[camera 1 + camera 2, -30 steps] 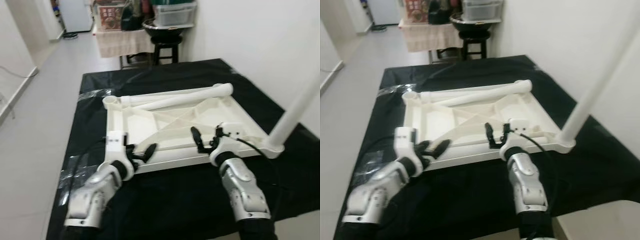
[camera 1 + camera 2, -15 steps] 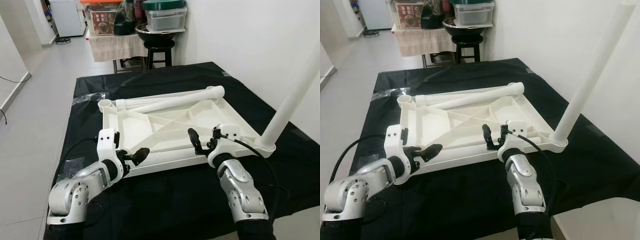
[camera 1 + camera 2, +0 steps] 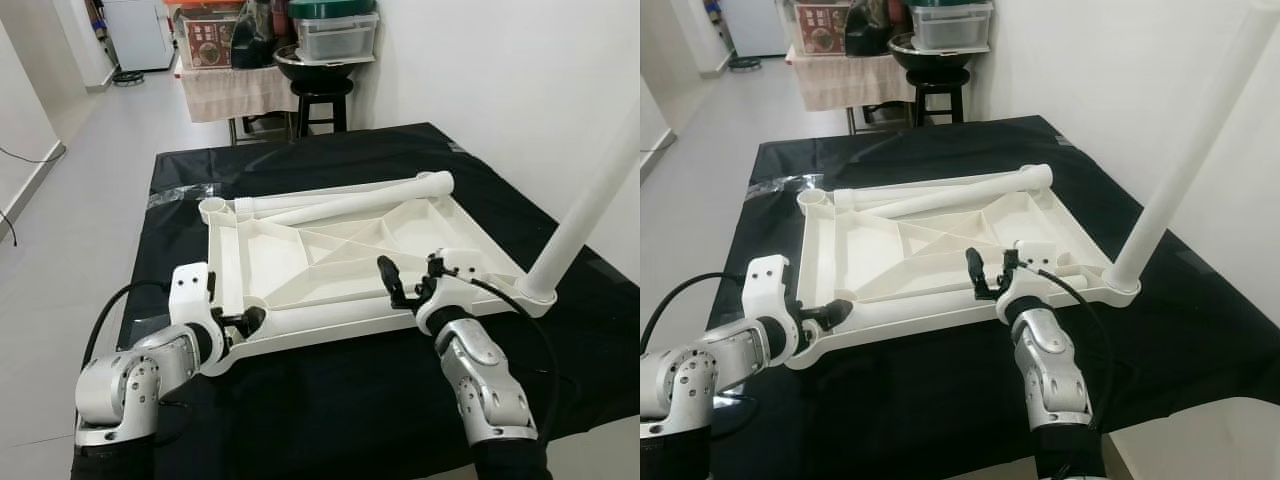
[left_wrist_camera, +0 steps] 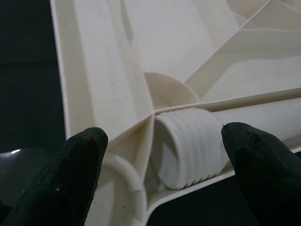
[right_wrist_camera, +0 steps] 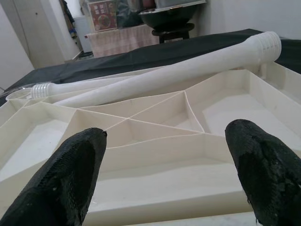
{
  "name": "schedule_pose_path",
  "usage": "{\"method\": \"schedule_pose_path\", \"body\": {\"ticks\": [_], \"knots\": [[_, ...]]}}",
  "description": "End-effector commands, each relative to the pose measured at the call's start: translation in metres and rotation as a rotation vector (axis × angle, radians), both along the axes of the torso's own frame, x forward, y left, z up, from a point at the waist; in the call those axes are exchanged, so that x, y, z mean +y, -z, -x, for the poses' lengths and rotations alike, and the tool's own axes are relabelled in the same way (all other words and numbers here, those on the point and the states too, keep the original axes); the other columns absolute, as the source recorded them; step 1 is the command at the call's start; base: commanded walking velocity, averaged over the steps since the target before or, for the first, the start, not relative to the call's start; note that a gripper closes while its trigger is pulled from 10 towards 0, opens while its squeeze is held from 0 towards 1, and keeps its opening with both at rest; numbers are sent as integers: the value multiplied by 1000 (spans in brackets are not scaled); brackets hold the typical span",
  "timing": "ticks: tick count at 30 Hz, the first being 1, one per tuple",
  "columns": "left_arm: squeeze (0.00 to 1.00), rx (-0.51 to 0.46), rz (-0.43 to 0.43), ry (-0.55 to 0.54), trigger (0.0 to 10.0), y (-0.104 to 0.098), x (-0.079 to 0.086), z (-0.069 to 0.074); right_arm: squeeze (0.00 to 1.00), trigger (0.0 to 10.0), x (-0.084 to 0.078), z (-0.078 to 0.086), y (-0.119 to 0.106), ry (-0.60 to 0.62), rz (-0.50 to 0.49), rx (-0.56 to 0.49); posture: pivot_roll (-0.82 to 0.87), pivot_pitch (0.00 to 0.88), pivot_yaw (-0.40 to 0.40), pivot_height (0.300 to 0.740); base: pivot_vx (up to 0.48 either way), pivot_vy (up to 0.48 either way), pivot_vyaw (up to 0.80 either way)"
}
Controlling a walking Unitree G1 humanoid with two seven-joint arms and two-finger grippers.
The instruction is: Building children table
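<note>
The white tabletop lies upside down on a black sheet. One white leg stands upright in its near right corner. Two loose legs lie across its far edge. Another leg lies along the near edge inside the frame, its threaded end by the near left corner. My left gripper is open at that corner, its fingers on either side of the threaded end without touching it. My right gripper is open just above the near rim and holds nothing.
The black sheet covers a low surface, with grey floor on the left and a white wall on the right. A black stool with a bowl and a cloth-covered table stand behind. Crumpled clear plastic lies at the sheet's left edge.
My left gripper has drawn back and left along the near rim to the tabletop's near left corner. The right gripper has stayed in place. The camera has shifted slightly.
</note>
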State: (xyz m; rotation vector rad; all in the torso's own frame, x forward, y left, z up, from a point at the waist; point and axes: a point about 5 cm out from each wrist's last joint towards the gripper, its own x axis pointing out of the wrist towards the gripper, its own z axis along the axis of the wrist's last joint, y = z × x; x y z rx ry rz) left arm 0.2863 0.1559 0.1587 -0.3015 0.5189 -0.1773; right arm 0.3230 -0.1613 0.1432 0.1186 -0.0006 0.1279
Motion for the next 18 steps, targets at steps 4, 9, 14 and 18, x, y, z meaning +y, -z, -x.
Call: {"method": "schedule_pose_path", "body": {"ticks": [4,9,14,18], "knots": [[0,8,57,14,10000,2,-7,-1,0,10000,1,1,4,2,-7,21,-38,16,-4,740,0,0,0],[0,-9,116,106,10000,-5,-20,-1,0,10000,1,1,5,1,-6,22,-39,14,-2,740,0,0,0],[0,5,142,162,10000,-6,-29,3,0,10000,1,1,5,1,-7,22,-41,15,-1,740,0,0,0],[0,15,182,189,10000,-6,-35,4,0,10000,1,1,4,2,-9,22,-41,16,-1,740,0,0,0]]}}
